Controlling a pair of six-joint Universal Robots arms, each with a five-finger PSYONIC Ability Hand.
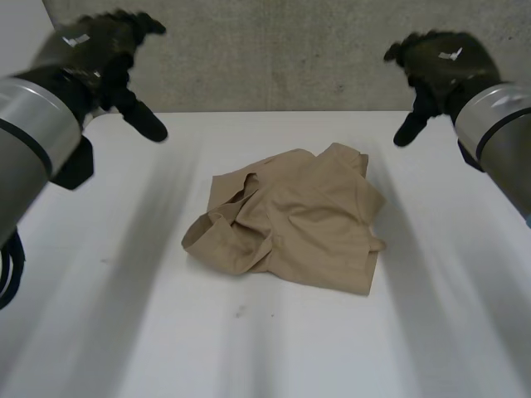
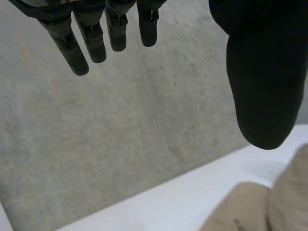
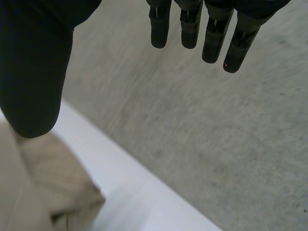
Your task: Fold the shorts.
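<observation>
Left robot hand (image 1: 101,51): raised over the far left corner of the white counter (image 1: 124,323). Fingers (image 2: 73,48) straight, thumb set wide apart; holds and touches nothing.

Right robot hand (image 1: 440,65): raised over the far right corner, equally wide, empty.

Crumpled tan cloth shorts (image 1: 299,220): heaped at mid-counter, well apart from both hands.

Open counter surface runs from the shorts to the left, right and near edges. Grey concrete wall (image 1: 274,50) stands behind the far edge.

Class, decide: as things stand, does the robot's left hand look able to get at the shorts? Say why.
Probably yes. The left hand hangs open above the far side of the table, off to one side of the crumpled shorts, and nothing stands between hand and cloth.
</observation>
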